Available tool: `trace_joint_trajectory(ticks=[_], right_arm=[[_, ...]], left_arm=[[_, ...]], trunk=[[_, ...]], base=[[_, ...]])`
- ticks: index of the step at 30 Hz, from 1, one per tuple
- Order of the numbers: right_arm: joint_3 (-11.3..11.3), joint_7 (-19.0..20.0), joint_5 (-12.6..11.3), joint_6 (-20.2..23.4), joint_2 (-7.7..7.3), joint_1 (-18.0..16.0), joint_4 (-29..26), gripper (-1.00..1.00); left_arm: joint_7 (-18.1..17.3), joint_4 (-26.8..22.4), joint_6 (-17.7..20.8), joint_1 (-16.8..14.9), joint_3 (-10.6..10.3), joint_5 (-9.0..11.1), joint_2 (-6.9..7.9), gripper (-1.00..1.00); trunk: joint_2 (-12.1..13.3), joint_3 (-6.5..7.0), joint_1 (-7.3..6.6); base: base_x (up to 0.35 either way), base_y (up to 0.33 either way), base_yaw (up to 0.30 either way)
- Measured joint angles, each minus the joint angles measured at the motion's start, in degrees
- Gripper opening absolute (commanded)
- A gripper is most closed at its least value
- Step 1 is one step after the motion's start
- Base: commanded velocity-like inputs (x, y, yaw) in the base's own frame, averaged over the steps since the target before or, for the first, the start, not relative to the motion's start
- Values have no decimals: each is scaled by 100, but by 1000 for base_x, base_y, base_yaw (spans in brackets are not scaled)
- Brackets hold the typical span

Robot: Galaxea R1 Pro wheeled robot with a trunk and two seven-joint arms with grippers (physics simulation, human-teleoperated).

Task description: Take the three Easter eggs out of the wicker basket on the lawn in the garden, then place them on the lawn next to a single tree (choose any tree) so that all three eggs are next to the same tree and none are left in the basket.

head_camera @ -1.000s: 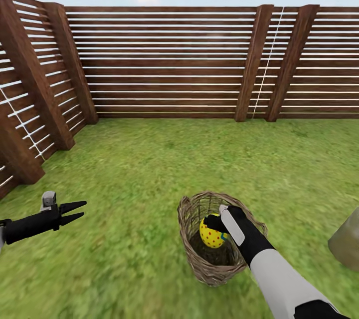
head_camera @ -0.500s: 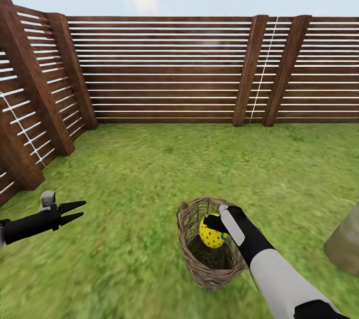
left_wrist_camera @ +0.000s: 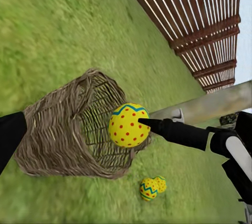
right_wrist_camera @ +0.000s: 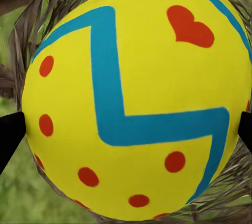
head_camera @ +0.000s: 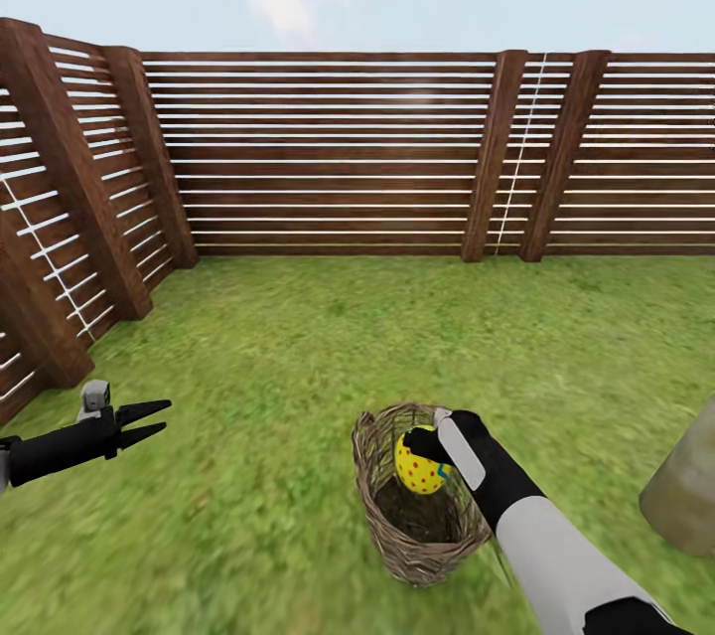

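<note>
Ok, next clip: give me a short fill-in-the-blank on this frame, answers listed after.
1. The right gripper is shut on a yellow ____.
2. That held egg sits above the mouth of the wicker ____.
3. The left gripper hangs over the lawn with its fingers ____.
4. Beyond the basket, ____ more eggs lie on the grass.

Missing words: egg; basket; open; two

egg: yellow, red dots, blue zigzag | basket: brown | fence: dark brown
</note>
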Motion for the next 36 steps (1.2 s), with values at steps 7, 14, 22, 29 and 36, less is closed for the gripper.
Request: trace_joint_trajectory(ticks=[7,14,22,29,36], right_arm=[[-13,3,-2,-106,-21,-1,0,-100],[-26,0,-5,-114,-21,-1,0,-100],[-27,0,-7,-238,-38,-2,0,-100],[-26,0,-7,-251,-24,0,0,-100],[59,1,13,-593,31,0,1,-100]], left_arm=[[-5,0,0,0,-16,-3,-9,100],[-6,0,0,0,-14,0,-6,100],[-208,0,-5,0,2,-11,9,100],[-218,0,-6,0,-8,-10,9,100],[-224,-5,-6,0,-27,-17,0,100]], trunk=[[281,191,-154],[562,382,-308],[883,600,-483],[1164,790,-637],[1444,930,-791]], base=[[0,0,0],[0,0,0],[-22,0,0],[-147,0,0],[-73,0,0]])
